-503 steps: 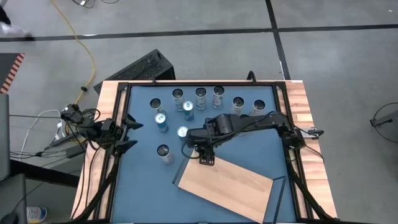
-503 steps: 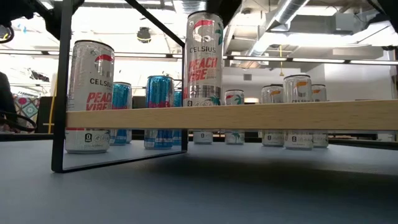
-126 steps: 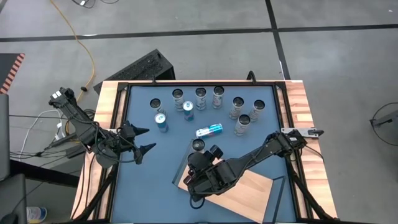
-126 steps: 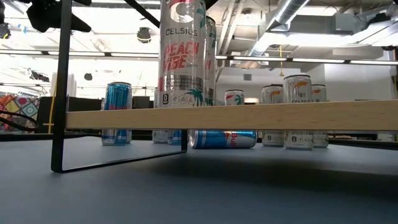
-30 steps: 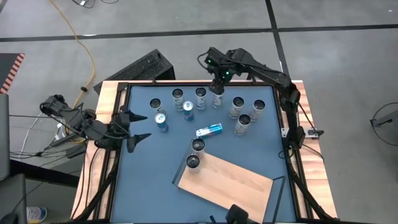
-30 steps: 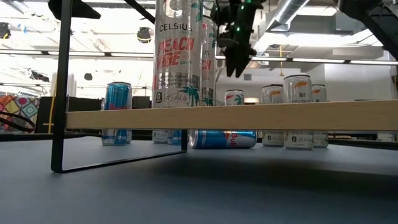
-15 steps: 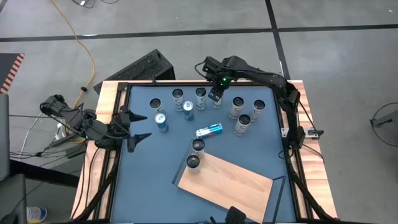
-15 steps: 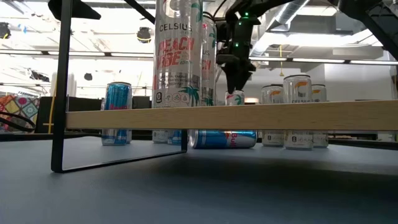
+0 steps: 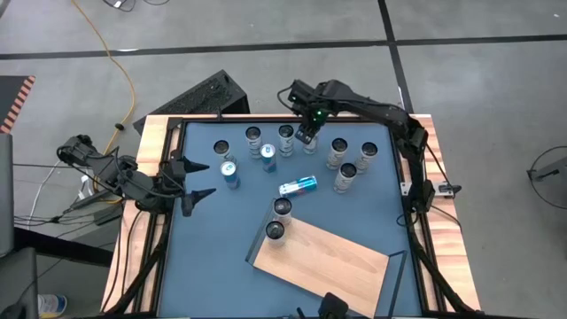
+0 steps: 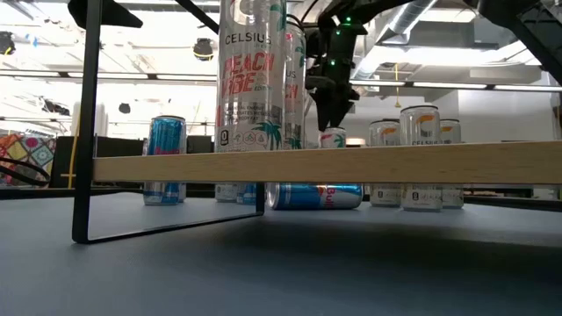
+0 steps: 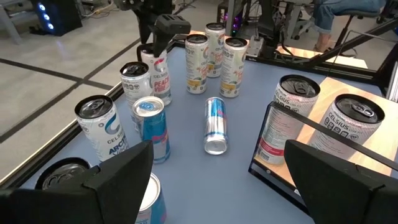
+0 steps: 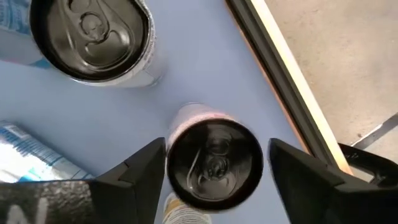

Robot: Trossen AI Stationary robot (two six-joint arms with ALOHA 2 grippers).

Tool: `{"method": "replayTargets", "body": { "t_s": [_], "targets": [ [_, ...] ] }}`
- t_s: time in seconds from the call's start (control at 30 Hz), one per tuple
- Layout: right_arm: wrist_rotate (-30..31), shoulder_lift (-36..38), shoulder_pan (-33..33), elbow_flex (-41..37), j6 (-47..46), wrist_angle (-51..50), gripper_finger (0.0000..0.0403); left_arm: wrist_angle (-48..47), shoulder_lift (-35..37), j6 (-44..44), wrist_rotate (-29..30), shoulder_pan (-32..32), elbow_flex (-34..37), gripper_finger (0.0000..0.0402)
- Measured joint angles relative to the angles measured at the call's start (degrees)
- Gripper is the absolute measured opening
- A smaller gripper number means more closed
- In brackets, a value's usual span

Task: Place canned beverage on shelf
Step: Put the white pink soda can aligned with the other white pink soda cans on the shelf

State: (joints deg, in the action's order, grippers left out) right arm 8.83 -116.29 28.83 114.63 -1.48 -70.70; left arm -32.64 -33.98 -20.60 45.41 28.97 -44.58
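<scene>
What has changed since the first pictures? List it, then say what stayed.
The right gripper left the shelf, where two cans now stand, and came down open around a can in the back row, not yet gripping. A blue can was tipped onto its side. The left gripper waits open at the table's left; the other cans stayed.

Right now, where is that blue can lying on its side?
In the high view, the tipped blue can lies mid-table, between the upright cans at the back and the shelf in front.
</scene>
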Motion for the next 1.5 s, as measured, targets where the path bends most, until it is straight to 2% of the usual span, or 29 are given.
{"method": "replayTargets", "body": {
  "t_s": [0.33,0.5,0.77,0.9,1.03,1.13,1.23,1.5],
  "targets": [
    [0.64,0.51,-1.52,-0.07,1.42,-0.60,0.0188,0.00,0.00,0.36,0.02,0.00,0.00,0.0348],
    [3.38,0.89,-2.31,1.46,3.94,-1.47,0.0181,0.00,0.00,0.47,1.06,0.00,0.00,0.0348],
    [3.74,0.90,-1.81,5.28,7.72,-8.19,0.0183,-0.04,0.00,0.46,1.47,0.00,0.00,0.0348],
    [3.88,0.90,-1.15,5.38,8.00,-11.35,0.0215,-1.13,0.00,0.48,1.56,0.00,0.00,0.0348],
    [4.46,0.90,-0.80,5.39,7.53,-9.83,0.0288,-1.78,0.00,0.48,1.79,-0.09,0.02,0.0348],
    [1.77,0.87,-0.58,5.38,6.23,-9.19,0.0349,-2.48,0.00,0.48,1.79,-0.09,0.02,0.0348],
    [1.36,0.85,-0.55,5.40,5.99,-9.42,0.0390,-2.76,-0.02,0.48,1.79,-0.09,0.02,0.0348],
    [0.50,0.81,0.26,3.96,4.59,-6.84,0.0382,-2.78,-0.04,-0.04,1.77,-0.11,0.02,0.0348]
  ]
}}
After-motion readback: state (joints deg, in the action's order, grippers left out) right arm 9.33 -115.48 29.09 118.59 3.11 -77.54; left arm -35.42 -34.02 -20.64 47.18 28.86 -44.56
